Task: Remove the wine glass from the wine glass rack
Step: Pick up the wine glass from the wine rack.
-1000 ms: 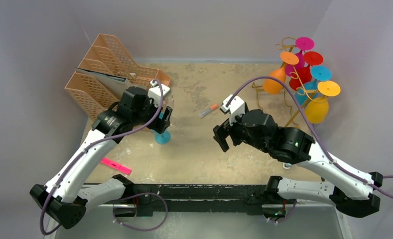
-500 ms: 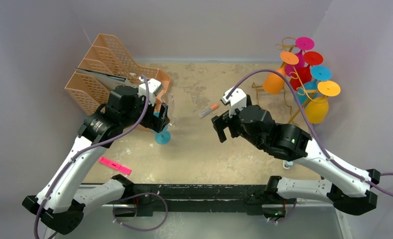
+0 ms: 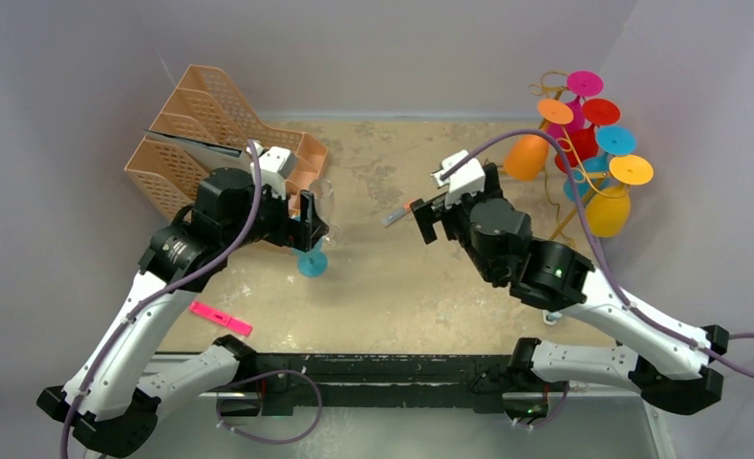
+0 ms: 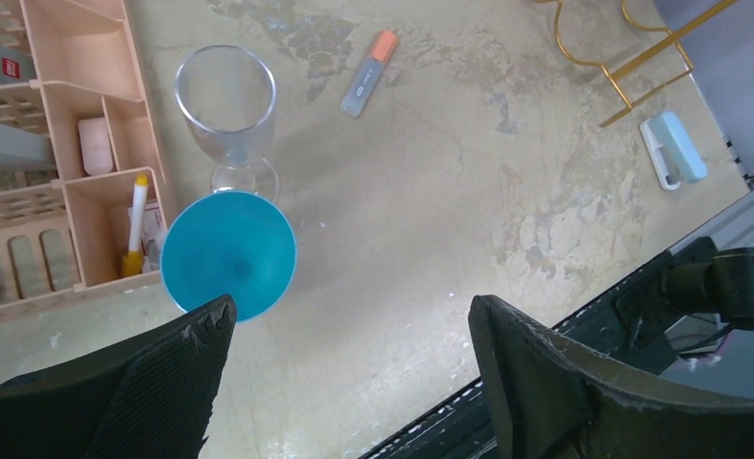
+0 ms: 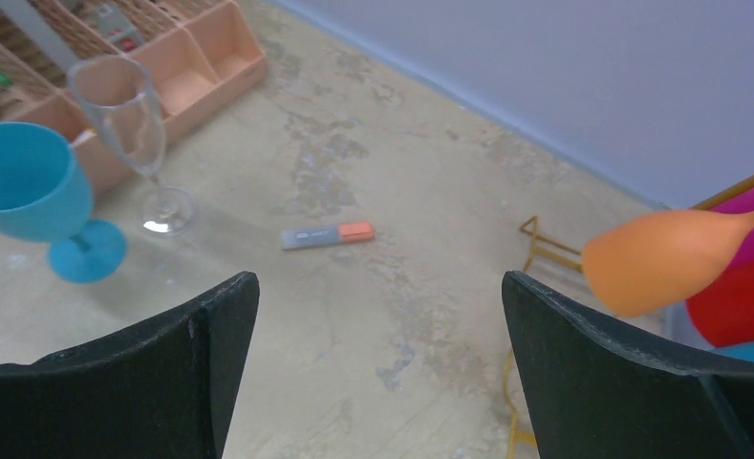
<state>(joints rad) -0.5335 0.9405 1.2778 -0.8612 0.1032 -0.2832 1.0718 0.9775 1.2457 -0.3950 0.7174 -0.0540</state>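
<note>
The blue wine glass point(image 4: 227, 253) is off the rack and standing upright on its foot on the counter point(image 3: 392, 287), left of centre, and nothing grips it. Just beside it, nearly touching, stands a clear glass point(image 4: 227, 96), also upright, with the peach file organiser point(image 3: 191, 124) right behind the pair. Above the blue glass sits the left claw point(image 4: 351, 316), fingers spread wide and nothing between them; the wrist view looks straight down into the blue bowl, which lies just beyond the tip of one finger. Over to the far right corner now, well apart from all that, there's the gold wire rack point(image 4: 672, 45), loaded with hanging glasses: an orange one point(image 3: 526, 158) on the near-left side, a yellow one point(image 3: 609, 210) lower right, and pink, red and blue ones bunched between them, their round feet fanned out at the top. Between the two glass groups, the right claw point(image 5: 380, 287) hangs over mid-counter, spread wide too, holding nothing. Just past it lies a grey marker with an orange cap point(image 5: 327, 233), flat on the counter. Near the left arm, towards the front edge, lies a small pink object point(image 3: 222, 318).
</note>
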